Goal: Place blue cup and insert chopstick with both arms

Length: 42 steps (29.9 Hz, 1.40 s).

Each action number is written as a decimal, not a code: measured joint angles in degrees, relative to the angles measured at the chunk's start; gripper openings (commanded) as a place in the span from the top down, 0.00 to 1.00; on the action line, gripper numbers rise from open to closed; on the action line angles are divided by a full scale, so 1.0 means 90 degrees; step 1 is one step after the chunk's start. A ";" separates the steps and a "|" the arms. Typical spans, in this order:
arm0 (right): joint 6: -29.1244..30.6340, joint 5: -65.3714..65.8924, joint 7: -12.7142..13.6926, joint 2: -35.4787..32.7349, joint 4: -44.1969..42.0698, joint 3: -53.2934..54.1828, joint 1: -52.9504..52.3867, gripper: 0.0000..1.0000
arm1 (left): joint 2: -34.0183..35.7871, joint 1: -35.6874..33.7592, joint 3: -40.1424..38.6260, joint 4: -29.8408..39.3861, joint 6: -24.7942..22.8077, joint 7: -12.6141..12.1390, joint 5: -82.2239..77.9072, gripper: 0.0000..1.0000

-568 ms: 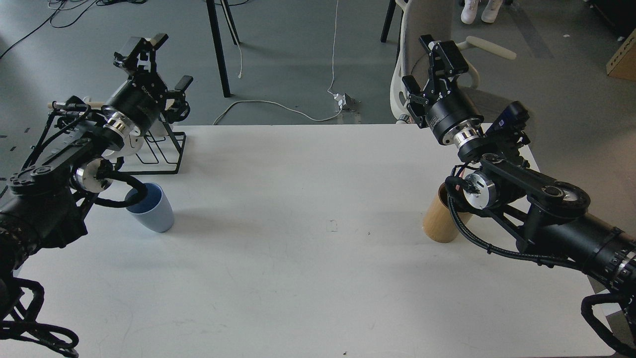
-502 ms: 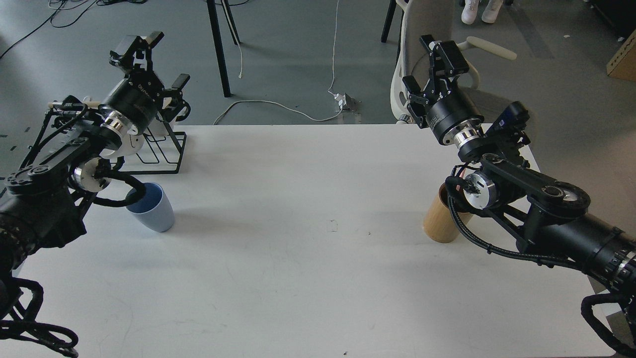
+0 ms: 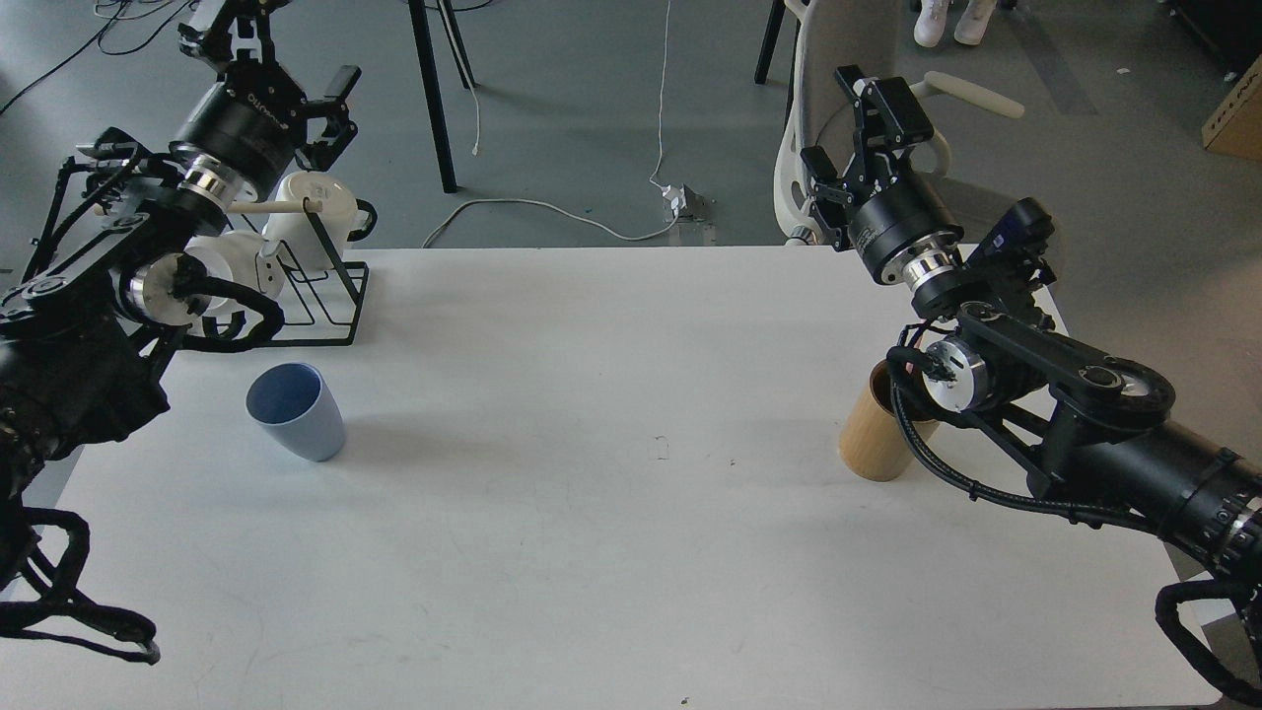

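The blue cup (image 3: 296,411) stands upright and alone on the left part of the white table (image 3: 631,513), its darker inside showing. My left gripper (image 3: 225,14) is raised well beyond and above the cup, past the table's back left corner. Its fingers are wide open. My right gripper (image 3: 876,91) is held high beyond the back right edge of the table, open with nothing between its fingers. The chopstick is out of view.
A black wire rack (image 3: 330,296) with a pale wooden dowel and white mugs (image 3: 317,215) stands at the back left, under my left wrist. A tan wooden cylinder holder (image 3: 873,439) sits at the right, partly behind my right arm. A chair (image 3: 838,39) stands behind the table.
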<state>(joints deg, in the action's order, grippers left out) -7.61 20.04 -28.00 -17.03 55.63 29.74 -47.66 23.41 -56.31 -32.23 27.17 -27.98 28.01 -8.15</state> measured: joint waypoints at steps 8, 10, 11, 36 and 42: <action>0.0091 0.0009 0.0000 -0.0144 -0.0018 0.0140 0.0074 0.05 | 0.1847 -0.0207 0.0448 0.2242 -0.0003 0.0001 -0.0998 0.01; 0.0189 0.0010 0.0000 -0.0173 -0.0037 0.0140 0.0083 0.05 | 0.2644 -0.0410 0.0968 0.2999 -0.0004 0.0001 -0.1819 0.01; 0.0271 0.0010 0.0000 -0.0180 -0.0063 0.0139 0.0090 0.05 | 0.2982 -0.0525 0.1213 0.3361 -0.0004 0.0001 -0.2403 0.01; 0.0485 0.0010 0.0000 -0.0324 -0.0387 0.0132 0.0433 0.05 | 0.2354 0.0113 0.4731 0.1022 0.0253 -0.0001 -0.8360 0.04; 0.0485 0.0010 0.0000 -0.0361 -0.0377 0.0133 0.0488 0.05 | 0.2282 0.0137 0.4723 0.0898 0.0286 -0.0001 -0.8338 0.06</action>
<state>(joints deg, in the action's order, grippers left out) -3.25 20.13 -28.00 -20.29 52.24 30.94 -43.27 43.95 -55.08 10.27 35.25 -25.41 28.00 -83.19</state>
